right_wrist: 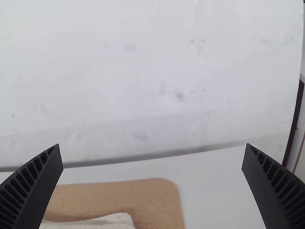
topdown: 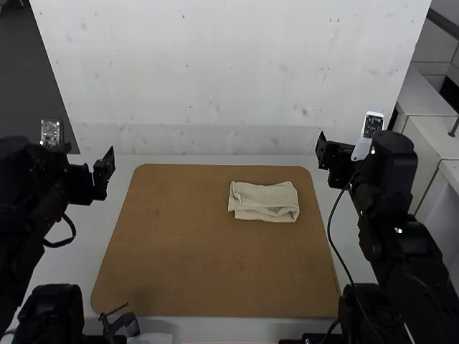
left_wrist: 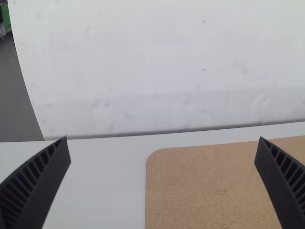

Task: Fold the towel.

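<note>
The cream towel [topdown: 264,201] lies folded into a small, roughly rectangular bundle on the brown board's back right part, its layers showing along the near side. Part of the towel [right_wrist: 97,222] also appears in the right wrist view. My left gripper [topdown: 107,174] is above the table left of the board, far from the towel; in its wrist view the left gripper [left_wrist: 162,139] is wide open and holds nothing. My right gripper [topdown: 320,151] is beyond the board's right edge, apart from the towel; in its own view the right gripper [right_wrist: 152,146] is open with nothing between its fingers.
The brown board [topdown: 193,265] covers most of the white table [topdown: 93,229]. A white upright panel [topdown: 229,79] stands behind the table. A black cable [topdown: 333,236] hangs from the right arm past the board's right edge. White cabinets [topdown: 430,143] are at the far right.
</note>
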Robot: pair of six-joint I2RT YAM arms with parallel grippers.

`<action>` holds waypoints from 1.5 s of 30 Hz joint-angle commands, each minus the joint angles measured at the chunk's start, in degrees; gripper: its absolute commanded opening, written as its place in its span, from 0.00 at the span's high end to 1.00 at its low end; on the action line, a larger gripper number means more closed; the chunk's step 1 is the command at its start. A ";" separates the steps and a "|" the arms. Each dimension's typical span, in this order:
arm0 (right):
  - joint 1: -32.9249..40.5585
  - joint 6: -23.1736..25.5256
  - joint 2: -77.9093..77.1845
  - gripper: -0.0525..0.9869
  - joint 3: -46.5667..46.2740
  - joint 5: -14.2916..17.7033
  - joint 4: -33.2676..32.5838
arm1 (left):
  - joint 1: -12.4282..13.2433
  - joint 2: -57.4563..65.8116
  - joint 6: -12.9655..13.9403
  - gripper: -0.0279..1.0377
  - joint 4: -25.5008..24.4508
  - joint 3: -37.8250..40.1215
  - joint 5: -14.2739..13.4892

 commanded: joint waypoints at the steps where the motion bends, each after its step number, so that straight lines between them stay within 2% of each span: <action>1: -0.57 -0.71 -3.64 0.02 -1.86 -1.40 0.27 | -1.24 -3.26 0.56 0.04 2.69 -3.53 1.12; 6: -0.57 -0.71 -8.39 0.02 -3.53 -2.45 -1.31 | -1.06 -7.13 1.44 0.04 4.62 -7.13 3.49; 8: -0.57 -0.71 -10.68 0.02 -4.41 -2.63 -2.36 | -1.06 -7.13 2.58 0.04 4.88 -8.10 4.02; 20: -0.39 -1.06 -18.76 0.02 -9.06 -2.72 -7.81 | -0.97 -7.39 5.04 0.04 8.49 -15.40 4.63; 33: -0.39 -0.97 -18.85 0.02 -11.44 -2.89 -7.81 | -0.71 -7.48 4.51 0.04 8.75 -15.66 8.85; 37: -0.48 -0.97 -18.67 0.02 -11.53 -3.77 -7.64 | -0.62 -7.48 3.28 0.04 8.93 -15.66 8.76; 45: -0.66 -0.79 -18.32 0.02 -11.61 -3.77 -7.37 | -0.62 -7.48 3.19 0.05 9.10 -15.66 7.09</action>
